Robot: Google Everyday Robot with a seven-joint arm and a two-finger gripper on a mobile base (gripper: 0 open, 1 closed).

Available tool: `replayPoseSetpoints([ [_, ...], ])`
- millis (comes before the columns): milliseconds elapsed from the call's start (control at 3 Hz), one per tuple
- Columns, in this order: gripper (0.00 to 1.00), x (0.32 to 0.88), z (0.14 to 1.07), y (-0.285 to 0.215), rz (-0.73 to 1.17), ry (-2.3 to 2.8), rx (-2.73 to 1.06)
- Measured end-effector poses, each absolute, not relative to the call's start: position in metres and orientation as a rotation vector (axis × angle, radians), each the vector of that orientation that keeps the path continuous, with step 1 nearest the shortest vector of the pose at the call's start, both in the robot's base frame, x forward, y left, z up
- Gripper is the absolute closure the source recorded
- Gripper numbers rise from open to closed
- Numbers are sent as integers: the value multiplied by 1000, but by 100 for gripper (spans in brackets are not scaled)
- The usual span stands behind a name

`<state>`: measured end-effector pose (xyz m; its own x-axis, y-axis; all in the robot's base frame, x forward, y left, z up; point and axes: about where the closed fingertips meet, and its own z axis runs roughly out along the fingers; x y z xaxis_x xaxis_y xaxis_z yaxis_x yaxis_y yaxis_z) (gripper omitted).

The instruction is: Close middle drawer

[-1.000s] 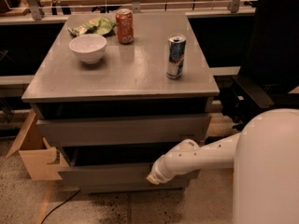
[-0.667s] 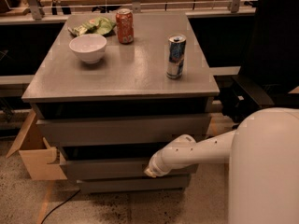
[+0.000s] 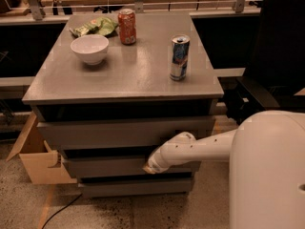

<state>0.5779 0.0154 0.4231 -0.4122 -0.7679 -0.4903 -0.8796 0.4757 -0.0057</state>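
Where arm ends – gripper: low at cabinet front, tip against the middle drawer, on right half of its slim grey front.
Gripper state: can't tell if open or shut; tip is only a small tan end flat on the panel.
Middle drawer vs gripper: front panel directly behind the tip, touching; most of panel runs off to the left of it, short bit to the right hidden by arm.
Middle drawer pos.: 2nd of 3 fronts, w/ dark gap above it. Only front panel shows, no box interior. Can't tell if fully home.
Arm: white, reaches from lower right, roughly level, across right end of the drawer fronts.
Robot body: big white rounded shell, fills lower right corner.
Top drawer: tallest grey front, just above arm, under tabletop edge.
Bottom drawer: low grey front just below gripper, near floor.
Tabletop: grey, flat, 4 items on it.
Blue can: upright, right side, nearest the front edge, well apart from rest.
White bowl: upright, left side.
Red can: upright, back, just right of bowl.
Green bag: crumpled, back left, beside red can, behind bowl.
Cardboard box: on floor, left of cabinet, flap open.
Black chair: right of cabinet, behind robot body.
Cable: dark, on speckled floor, lower left.
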Motion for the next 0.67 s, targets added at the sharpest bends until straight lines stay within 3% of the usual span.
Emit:
replayPoseSetpoints([
  [667, 100, 561, 413, -5, 353, 2384, -1360],
])
